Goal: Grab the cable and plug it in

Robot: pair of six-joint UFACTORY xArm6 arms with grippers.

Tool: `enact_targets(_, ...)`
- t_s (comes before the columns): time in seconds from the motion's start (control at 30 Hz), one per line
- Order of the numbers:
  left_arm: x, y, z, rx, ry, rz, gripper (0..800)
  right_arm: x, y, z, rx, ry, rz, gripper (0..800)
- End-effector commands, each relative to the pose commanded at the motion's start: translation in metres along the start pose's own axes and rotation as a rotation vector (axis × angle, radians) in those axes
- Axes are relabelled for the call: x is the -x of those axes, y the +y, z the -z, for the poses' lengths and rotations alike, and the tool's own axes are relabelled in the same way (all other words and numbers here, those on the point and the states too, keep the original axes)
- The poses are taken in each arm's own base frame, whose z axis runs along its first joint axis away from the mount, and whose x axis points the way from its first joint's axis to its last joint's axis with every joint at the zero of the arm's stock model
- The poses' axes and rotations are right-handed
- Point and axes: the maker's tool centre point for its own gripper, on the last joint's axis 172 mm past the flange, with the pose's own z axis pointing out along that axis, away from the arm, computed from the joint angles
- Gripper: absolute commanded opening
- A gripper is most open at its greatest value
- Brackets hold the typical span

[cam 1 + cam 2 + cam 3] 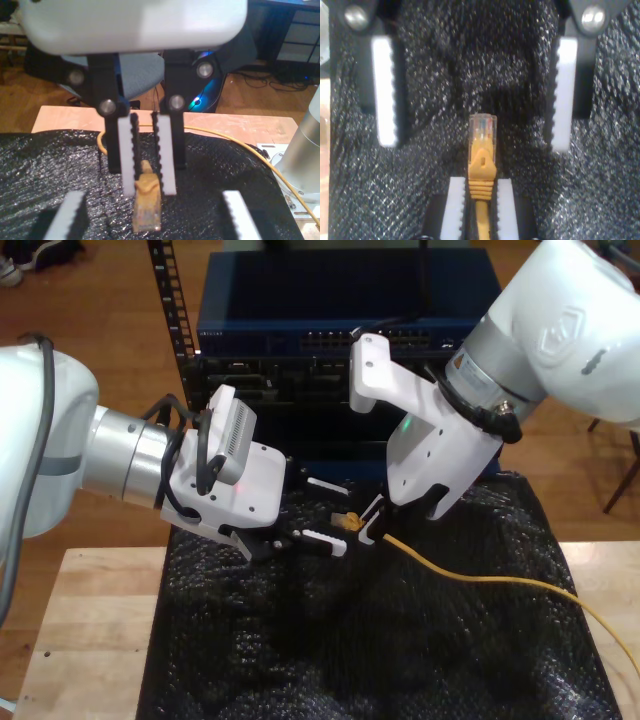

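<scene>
**Yellow Cable Held Between Two Arms Above a Black Mat**

First wrist view: my first gripper (155, 216) stands wide open, its two white toothed pads spread well apart over the black mat (50, 160). Facing it, my second gripper (149, 180) is clamped on the cable (225, 137), whose plug (146, 212) sticks out toward the camera from between the narrow pads. The yellow cord trails away behind that gripper, across the mat and the pale wooden table (225, 122).

Second wrist view: my second gripper (475, 210) pinches the cable (482, 165) just behind its yellow boot, pads tight on both sides. The clear plug (483, 125) points out over the mat (470, 60), into the space between the spread pads of my first gripper (474, 142), touching neither.

Exterior view: my second gripper (365, 528), on the arm at the exterior view's right, holds the plug (348, 521) above the mat (300, 640). The cable (480, 575) runs off toward the exterior view's right edge. My first gripper (335, 515), on the arm at the exterior view's left, sits open just beside the plug. A dark equipment rack (300, 310) stands behind both arms, beyond the table (80, 640).
</scene>
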Motion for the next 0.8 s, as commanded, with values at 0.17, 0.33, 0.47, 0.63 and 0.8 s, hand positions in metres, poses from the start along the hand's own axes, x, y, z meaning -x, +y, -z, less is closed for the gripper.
enact_targets(0.17, 0.001, 0.0, -0.001, 0.003, 0.001, 0.004, 509, 0.0, 0.0, 0.0, -0.001, 0.0, 0.002, 4)
enact_targets(0.33, 0.001, -0.001, -0.001, 0.001, 0.006, 0.011, 418, 0.001, 0.0, 0.001, 0.001, 0.001, 0.001, 4)
enact_targets(0.47, -0.003, -0.005, 0.003, -0.017, 0.032, 0.021, 389, 0.001, 0.0, 0.001, 0.001, 0.001, 0.001, 4)
enact_targets(0.63, -0.009, -0.005, 0.003, -0.01, 0.071, 0.034, 369, 0.001, 0.001, 0.002, 0.005, 0.002, 0.001, 4)
enact_targets(0.8, -0.006, -0.005, 0.002, -0.005, 0.073, 0.043, 369, 0.002, 0.002, 0.004, 0.008, 0.004, -0.003, 4)
